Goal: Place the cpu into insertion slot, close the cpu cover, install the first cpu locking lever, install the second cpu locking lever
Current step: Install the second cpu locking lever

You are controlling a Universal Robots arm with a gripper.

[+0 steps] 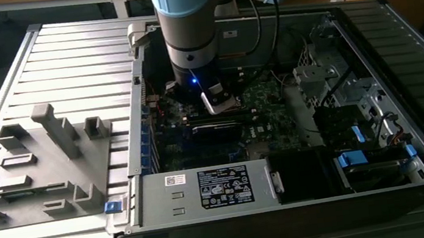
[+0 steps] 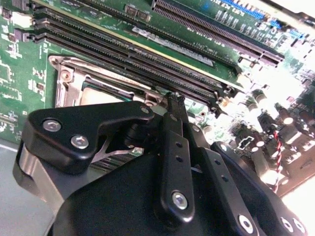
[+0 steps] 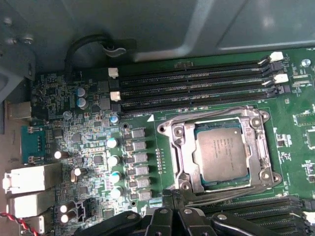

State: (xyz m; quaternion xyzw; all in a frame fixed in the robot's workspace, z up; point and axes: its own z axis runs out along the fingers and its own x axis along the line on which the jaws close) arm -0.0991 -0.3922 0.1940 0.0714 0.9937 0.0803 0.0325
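Silver-grey cpu [image 3: 220,153] sits seated in its socket, cpu cover [image 3: 179,147] closed around it. My gripper [image 3: 172,195] hovers at the socket's 6 o'clock edge, jaws pinched together, empty. Advice: press levers squarely, slowly.

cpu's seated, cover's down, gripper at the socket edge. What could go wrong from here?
1. The black gripper sits tight beside the thin silvery metal cpu cover and the black memory slots; a sideways slip might scrape them.
2. The flat square silver-grey cpu lies exposed in the cover's window; downward contact might damage it.
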